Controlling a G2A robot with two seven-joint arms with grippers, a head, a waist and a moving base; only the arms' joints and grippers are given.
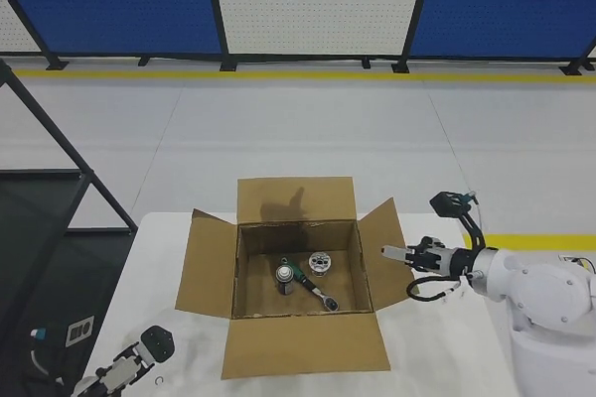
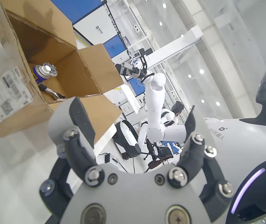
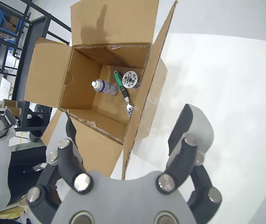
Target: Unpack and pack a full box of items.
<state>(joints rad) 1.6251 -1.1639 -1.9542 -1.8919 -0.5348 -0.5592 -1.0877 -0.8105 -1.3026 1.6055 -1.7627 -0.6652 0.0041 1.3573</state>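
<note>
An open cardboard box [image 1: 278, 208] stands mid-table with all flaps folded out. Inside lie a spray can [image 1: 285, 276], a green-handled ratchet wrench [image 1: 310, 284] and a round metal disc [image 1: 321, 262]. The right wrist view looks down on the can [image 3: 105, 87], the wrench [image 3: 123, 92] and the disc [image 3: 130, 79]. My right gripper [image 1: 389, 253] hovers open and empty over the box's right flap [image 3: 147, 108]. My left gripper [image 1: 147, 349] is open and empty, raised near the table's front left corner. It faces the box [image 2: 53, 47] and the can [image 2: 41, 72].
A black metal rack [image 1: 40, 198] stands to the left of the white table [image 1: 447, 347]. Blue and white partition panels [image 1: 119, 25] line the back, behind a yellow floor line. Bare table lies in front of the box and to both sides.
</note>
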